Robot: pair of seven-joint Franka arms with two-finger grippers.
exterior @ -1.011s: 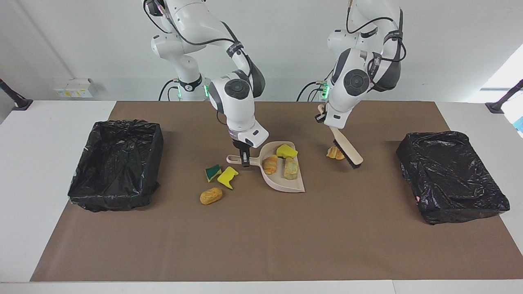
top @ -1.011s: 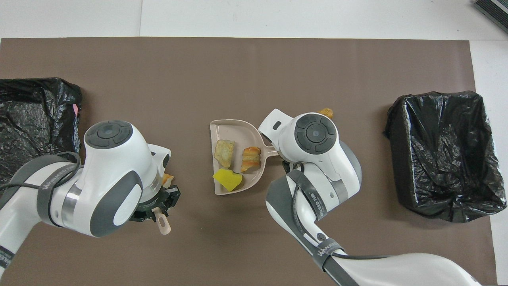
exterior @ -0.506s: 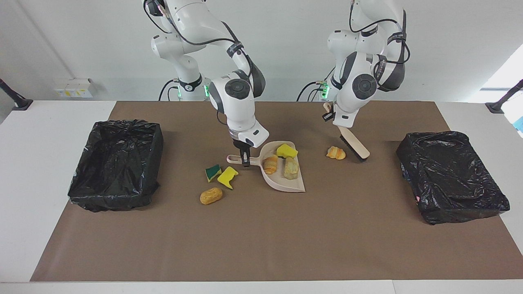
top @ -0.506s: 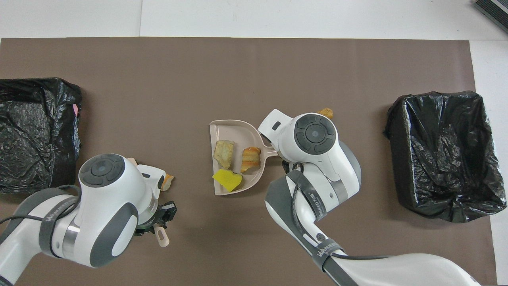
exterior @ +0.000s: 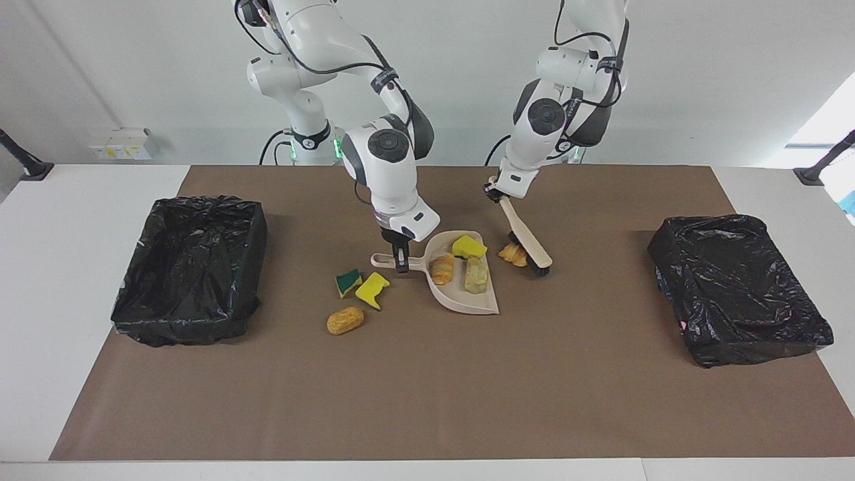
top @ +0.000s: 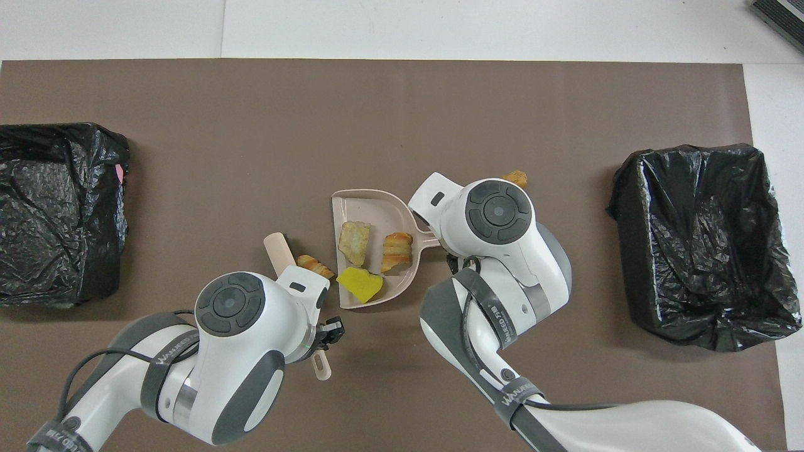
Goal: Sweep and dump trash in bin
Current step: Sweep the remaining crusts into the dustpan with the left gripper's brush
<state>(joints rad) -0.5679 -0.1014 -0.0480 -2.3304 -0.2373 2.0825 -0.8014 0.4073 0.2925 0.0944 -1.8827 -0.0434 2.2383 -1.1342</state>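
Facing view: mid-sweep. Left gripper (exterior: 495, 192), upper centre of frame, pinches the brush (exterior: 528, 235) by its handle; bristles sit down on the mat, touching a bread lump (exterior: 513, 253) just beside the dustpan (exterior: 467, 302) mouth. Right gripper (exterior: 401, 257), centre, is clamped on the dustpan handle. Three scraps lie in the pan: yellow sponge (exterior: 469, 246), bread roll (exterior: 441, 268), beige chunk (exterior: 475, 274). Three loose at centre-left of the pan: green sponge (exterior: 347, 282), yellow scrap (exterior: 372, 290), orange lump (exterior: 345, 320). Bins (exterior: 190, 267) at both frame edges.

Next, I'd judge: a short push to put the lump over the lip, pan held flat.

Versus a second ago: brush and lump have travelled from mid-right to the pan; pan unmoved.

Overhead view: left arm covers its gripper; brush head (top: 277, 250) and lump (top: 308, 262) now show at centre, beside the pan (top: 364, 199).
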